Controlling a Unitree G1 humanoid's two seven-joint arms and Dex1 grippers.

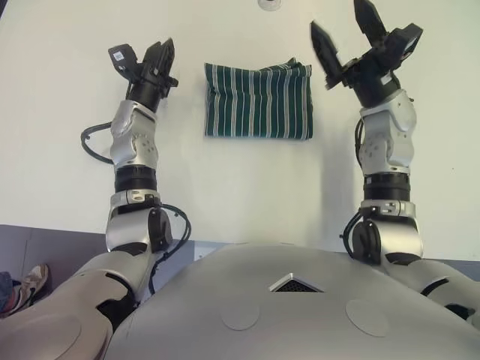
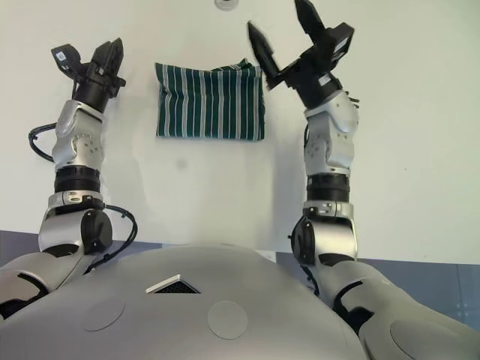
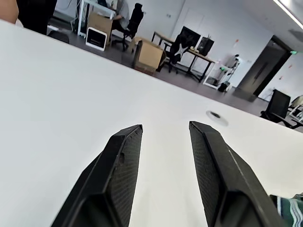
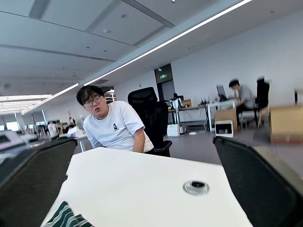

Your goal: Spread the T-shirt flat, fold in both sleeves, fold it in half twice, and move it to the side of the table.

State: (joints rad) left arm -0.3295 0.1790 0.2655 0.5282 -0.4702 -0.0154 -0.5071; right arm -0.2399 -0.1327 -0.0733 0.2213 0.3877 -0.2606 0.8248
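Left eye view, which the right eye view matches: we see the T-shirt [image 1: 259, 101] folded into a compact green rectangle with white stripes, lying flat on the white table [image 1: 240, 195]. Its long axis runs from our left to our right, and the stripes run away from us. It sits on the far part of the table, between our two arms. The left gripper [image 1: 159, 46] is well apart from its left edge, with only a narrow gap between its fingers and nothing in it. The right gripper [image 1: 337, 16] is near the shirt's far right corner, spread wide and empty.

Left wrist view: our two black fingers [image 3: 123, 165] stand parallel and a little apart over bare table, touching nothing. A striped corner of the T-shirt [image 3: 291, 205] lies off to one side, and a round grommet [image 3: 215, 115] sits farther along.

Right wrist view: our fingers [image 4: 251, 184] are far apart, holding nothing. An edge of the T-shirt [image 4: 66, 218] lies beside one finger.
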